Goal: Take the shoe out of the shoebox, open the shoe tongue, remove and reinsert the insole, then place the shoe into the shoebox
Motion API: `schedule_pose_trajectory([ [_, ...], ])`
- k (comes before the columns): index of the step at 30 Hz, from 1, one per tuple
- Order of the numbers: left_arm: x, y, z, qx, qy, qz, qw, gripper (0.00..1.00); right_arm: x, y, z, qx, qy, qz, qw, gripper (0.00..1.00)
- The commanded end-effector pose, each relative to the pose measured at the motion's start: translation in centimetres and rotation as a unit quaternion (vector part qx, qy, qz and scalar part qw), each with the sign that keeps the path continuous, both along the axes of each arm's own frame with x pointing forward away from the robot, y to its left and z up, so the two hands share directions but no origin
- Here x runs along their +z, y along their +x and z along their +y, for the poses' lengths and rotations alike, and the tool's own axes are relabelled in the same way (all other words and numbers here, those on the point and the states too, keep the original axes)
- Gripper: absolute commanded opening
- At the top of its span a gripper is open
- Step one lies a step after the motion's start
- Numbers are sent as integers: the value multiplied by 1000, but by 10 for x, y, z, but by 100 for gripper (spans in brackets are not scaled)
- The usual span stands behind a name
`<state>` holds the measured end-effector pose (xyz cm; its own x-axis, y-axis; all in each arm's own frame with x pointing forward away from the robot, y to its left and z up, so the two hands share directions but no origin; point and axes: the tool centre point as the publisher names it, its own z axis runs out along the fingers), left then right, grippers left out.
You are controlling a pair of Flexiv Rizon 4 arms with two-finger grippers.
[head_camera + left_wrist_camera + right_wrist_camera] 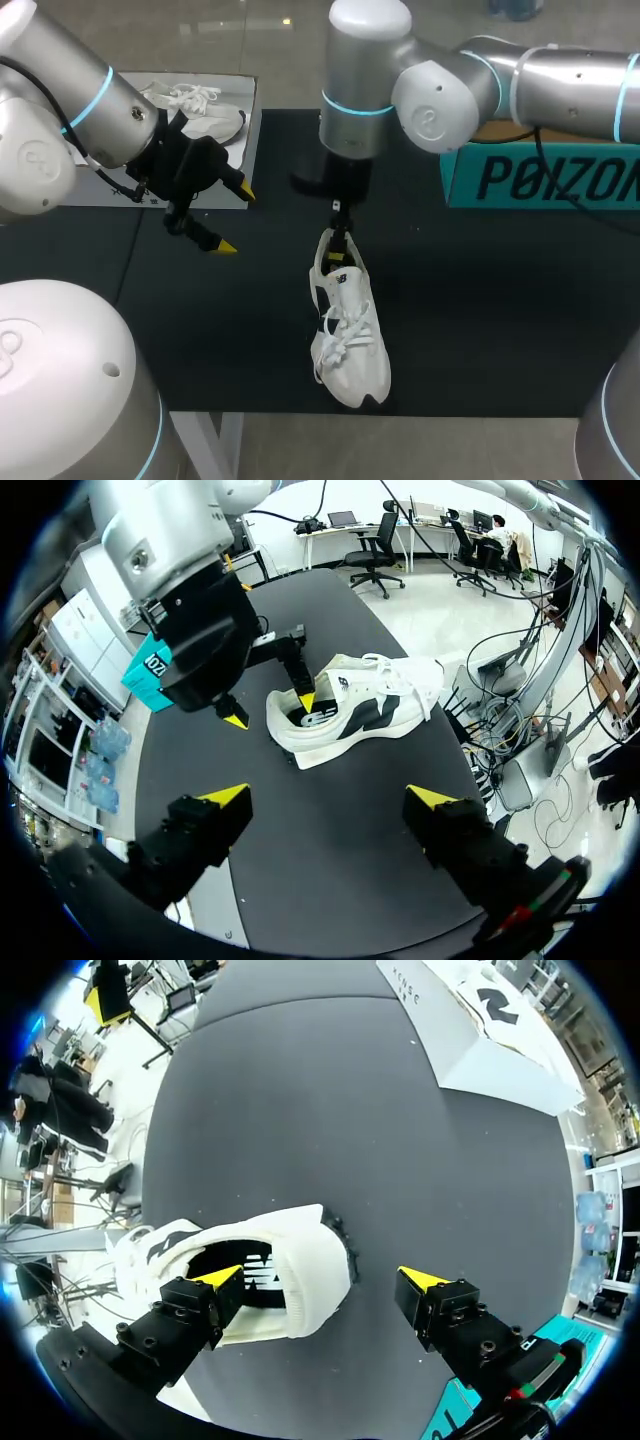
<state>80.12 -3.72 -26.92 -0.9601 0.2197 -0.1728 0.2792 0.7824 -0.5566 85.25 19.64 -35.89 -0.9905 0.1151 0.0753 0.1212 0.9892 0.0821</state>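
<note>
**Status: right fingertip in shoe opening, left gripper idle**

Shoe (pixel 350 330) is lying on the black mat (pixel 480 320), out of the box, laces up, with its toe pointing toward me.

Right gripper (pixel 332 210) is hanging over the shoe's heel with its fingers apart. One yellow tip is sitting inside the shoe's opening and the other is standing clear behind the heel. The heel wall is sitting between them, not clamped.

Left gripper (pixel 237 220) is hovering left of the shoe, up by its heel end, with its fingers spread wide and holding nothing. In its wrist view the shoe is lying ahead of it, side-on.

White box (pixel 248 100) is sitting far-left of the shoe, beyond the left gripper, and is holding a second shoe (pixel 195 105). Teal box (pixel 540 175) is sitting far-right of the shoe.
</note>
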Motion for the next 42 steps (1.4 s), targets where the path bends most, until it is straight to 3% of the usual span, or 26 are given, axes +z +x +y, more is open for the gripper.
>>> schedule_pose_trajectory([
  [1,0,1,-1,0,2,0,1000,100,-6,3,2,1,0,7,1000,100],
  [16,0,1,-1,0,2,0,1000,100,-3,7,-2,-2,-4,5,1000,100],
  [17,0,1,-1,0,2,0,1000,100,-3,8,-3,-2,-4,6,1000,96],
  [20,0,1,-1,0,2,0,1000,100,-6,7,-2,-2,-4,9,1000,50],
  [26,0,1,-1,0,2,0,1000,100,-11,6,3,1,-1,14,1000,30],
  [31,0,1,-1,0,2,0,1000,100,-15,3,4,1,2,18,1000,19],
  [35,0,1,-1,0,2,0,1000,100,-14,-1,3,-1,4,16,1000,0],
  [42,0,1,-1,0,2,0,1000,100,-8,-8,-2,-13,2,13,1000,0],
])
